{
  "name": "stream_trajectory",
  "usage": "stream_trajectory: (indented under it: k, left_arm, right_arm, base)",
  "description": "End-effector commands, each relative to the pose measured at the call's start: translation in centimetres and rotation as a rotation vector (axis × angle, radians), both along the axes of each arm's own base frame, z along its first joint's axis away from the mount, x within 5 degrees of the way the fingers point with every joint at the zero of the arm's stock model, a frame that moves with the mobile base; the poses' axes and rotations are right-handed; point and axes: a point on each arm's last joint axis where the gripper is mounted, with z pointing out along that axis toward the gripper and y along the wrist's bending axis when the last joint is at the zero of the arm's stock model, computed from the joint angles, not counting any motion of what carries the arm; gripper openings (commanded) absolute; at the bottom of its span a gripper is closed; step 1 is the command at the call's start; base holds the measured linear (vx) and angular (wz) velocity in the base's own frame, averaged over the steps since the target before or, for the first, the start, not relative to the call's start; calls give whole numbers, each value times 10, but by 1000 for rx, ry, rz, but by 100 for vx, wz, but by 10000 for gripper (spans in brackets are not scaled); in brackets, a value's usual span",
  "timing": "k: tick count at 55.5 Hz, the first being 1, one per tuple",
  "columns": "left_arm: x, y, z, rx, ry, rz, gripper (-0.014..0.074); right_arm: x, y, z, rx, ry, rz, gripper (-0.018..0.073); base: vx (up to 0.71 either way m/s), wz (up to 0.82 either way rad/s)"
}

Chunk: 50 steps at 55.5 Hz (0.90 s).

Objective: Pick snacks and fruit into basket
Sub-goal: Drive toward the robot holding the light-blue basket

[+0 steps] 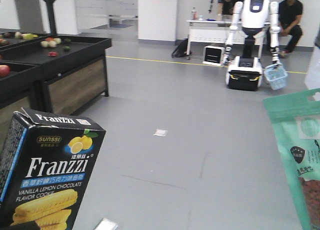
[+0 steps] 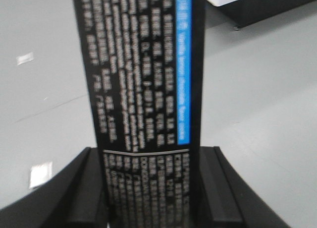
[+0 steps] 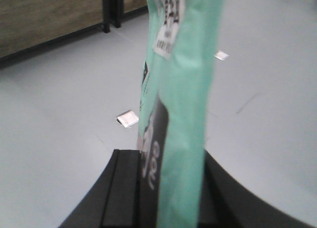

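Note:
The black Franzzi lemon cookie box [image 1: 50,175] stands upright at the front view's lower left. In the left wrist view my left gripper [image 2: 151,188] is shut on the box [image 2: 143,64], its black fingers [image 2: 86,188] pressed to both sides. The mint-green pouch [image 1: 300,155] hangs at the front view's right edge. My right gripper [image 3: 168,188] is shut on the pouch [image 3: 183,64], which rises straight between the jaws. The light blue basket [image 1: 276,76] hangs far off across the floor, at a white humanoid robot's hand. Fruit [image 1: 50,42] lies on the black stands at left.
Black display stands [image 1: 75,55] with wooden panels line the left side. A white humanoid robot [image 1: 252,20] on a black base stands far ahead, with a seated person [image 1: 290,15] and a white table [image 1: 210,30] behind. A paper scrap [image 1: 160,132] and white packet [image 1: 106,224] lie on the grey floor.

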Motion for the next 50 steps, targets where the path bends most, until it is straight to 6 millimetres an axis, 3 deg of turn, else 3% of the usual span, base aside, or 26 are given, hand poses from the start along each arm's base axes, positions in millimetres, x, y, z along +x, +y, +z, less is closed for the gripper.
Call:
stream_trajectory:
  k: [1, 27, 50]
  left_arm:
    - [-1, 0, 20, -89, -98, 1, 40]
    - [-1, 0, 20, -89, -98, 1, 40]
    - [-1, 0, 20, -89, -98, 1, 40]
  right_arm:
    - [0, 0, 17, 27, -121, 11, -7]
    - [0, 0, 17, 27, -121, 11, -7]
    - [0, 0, 17, 27, -121, 11, -7]
  base:
    - [20, -76]
    - [20, -69]
    - [21, -42]
